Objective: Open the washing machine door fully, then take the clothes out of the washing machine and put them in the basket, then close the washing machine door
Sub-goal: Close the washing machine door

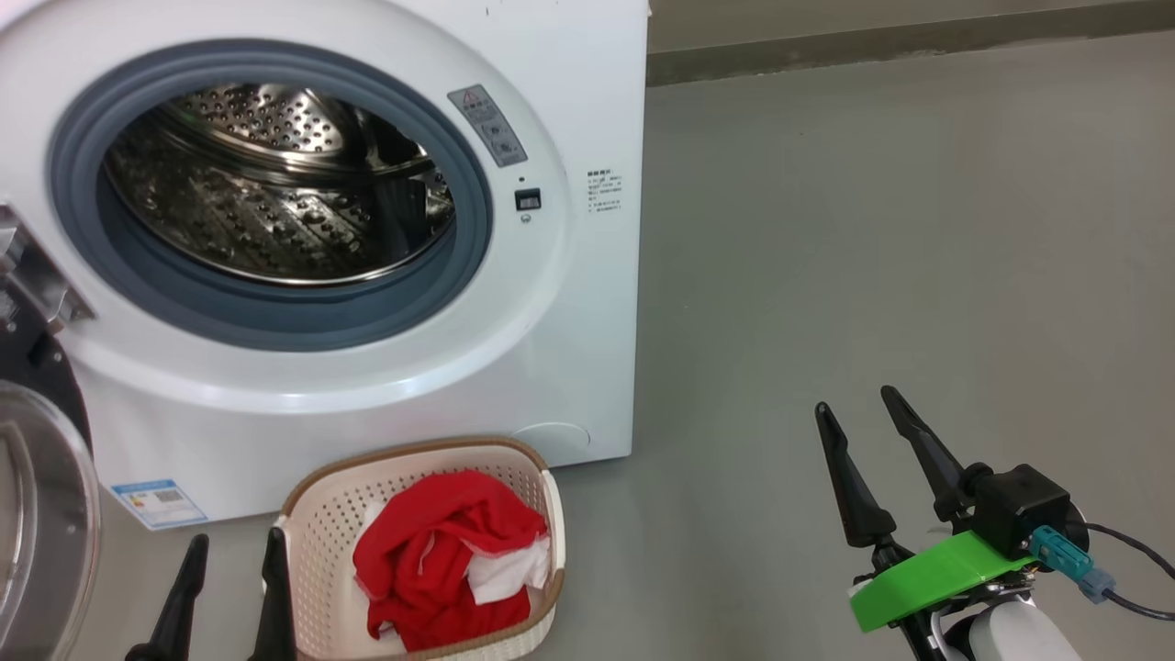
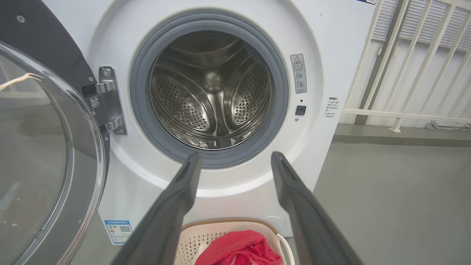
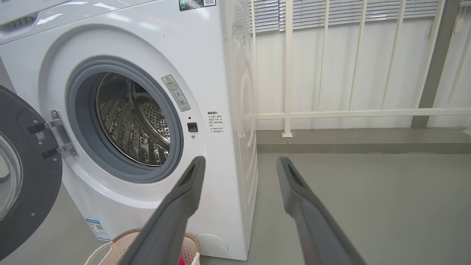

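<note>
Two grippers hang low in front of the washing machine point(image 1: 587, 119), each with its fingers spread wide and nothing between them. The left gripper point(image 1: 235, 538) stands just beside the left edge of the basket point(image 1: 413, 452); whether a finger touches the rim is hard to tell. The right gripper point(image 1: 854, 400) is well apart, over bare grey floor point(image 1: 872, 211) past the machine's right corner, with open room all around it.

The washing machine door point(image 2: 40, 154) is swung out to the left on its hinge point(image 2: 108, 101), leaving the grey rubber ring point(image 1: 275, 321) and the steel drum point(image 1: 275, 211) unblocked. The basket sits on the floor close to the machine's front, below the opening. The clothes point(image 1: 441, 551) lie heaped inside it, red with white patches.

In the head view the door is cut off by the left edge and the basket's near rim by the bottom edge. In the left wrist view that gripper's own fingers cover both sides of the basket. A white railing point(image 3: 287, 73) runs along the wall behind the open floor.
</note>
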